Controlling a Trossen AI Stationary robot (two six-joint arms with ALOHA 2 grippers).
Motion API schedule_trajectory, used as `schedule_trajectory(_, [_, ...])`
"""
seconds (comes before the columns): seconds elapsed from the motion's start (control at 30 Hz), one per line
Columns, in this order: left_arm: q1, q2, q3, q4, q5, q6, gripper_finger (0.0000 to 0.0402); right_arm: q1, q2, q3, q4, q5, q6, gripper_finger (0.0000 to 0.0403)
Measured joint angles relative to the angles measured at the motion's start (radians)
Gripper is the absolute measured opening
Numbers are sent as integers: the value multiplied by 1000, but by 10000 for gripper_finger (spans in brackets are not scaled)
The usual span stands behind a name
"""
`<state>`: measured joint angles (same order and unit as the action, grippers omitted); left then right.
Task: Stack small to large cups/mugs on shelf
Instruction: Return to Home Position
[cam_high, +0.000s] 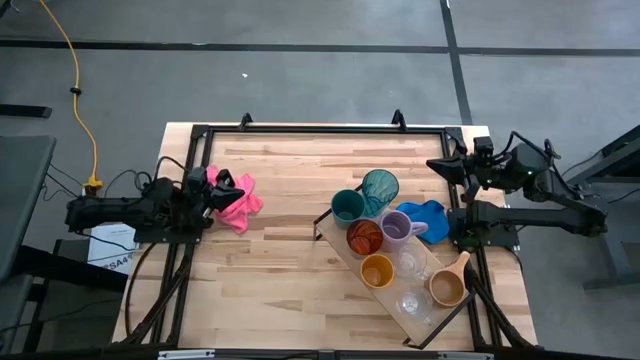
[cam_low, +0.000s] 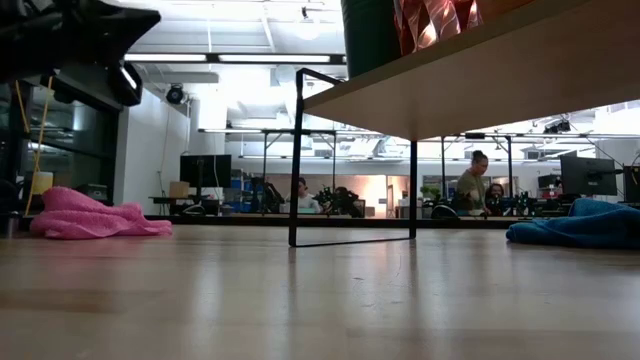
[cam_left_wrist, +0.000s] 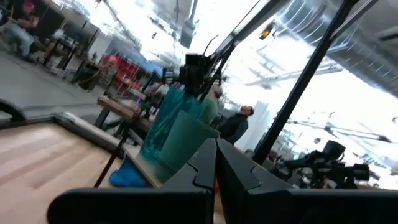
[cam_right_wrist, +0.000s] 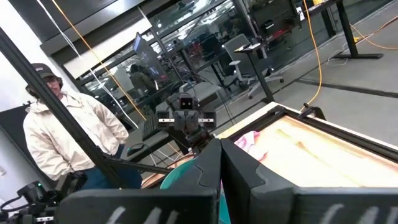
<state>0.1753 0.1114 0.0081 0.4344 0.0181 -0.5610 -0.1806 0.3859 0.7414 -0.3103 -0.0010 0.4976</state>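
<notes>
The shelf (cam_high: 392, 297) stands slantwise on the table's right half; the low view shows its underside (cam_low: 480, 70) on thin black legs. On it stand the green cup (cam_high: 348, 207), teal tumbler (cam_high: 380, 187), purple mug (cam_high: 397, 227), orange mug (cam_high: 365, 238), yellow mug (cam_high: 377, 270), tan mug (cam_high: 447, 288) and two clear glasses (cam_high: 411, 265). My left gripper (cam_high: 228, 192) is shut and empty at the table's left edge, above the pink cloth (cam_high: 240, 203). My right gripper (cam_high: 440, 165) is shut and empty at the far right, raised beside the shelf.
A blue cloth (cam_high: 425, 218) lies between the shelf and the right arm's base. The black frame (cam_high: 300, 130) runs around the table. Bare wood lies between the pink cloth and the shelf. A person in a white jacket (cam_right_wrist: 68, 130) stands beyond the table.
</notes>
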Motion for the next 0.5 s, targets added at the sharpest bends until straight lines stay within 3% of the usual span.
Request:
schedule_trajectory(0.3, [-2,-6,1,-25,-2,26,0,0,0,0,-14,-3,0,0])
schedule_trajectory(0.5, [-1,-6,1,-285,41,-7,0,0,0,0,-27,-30,1,0])
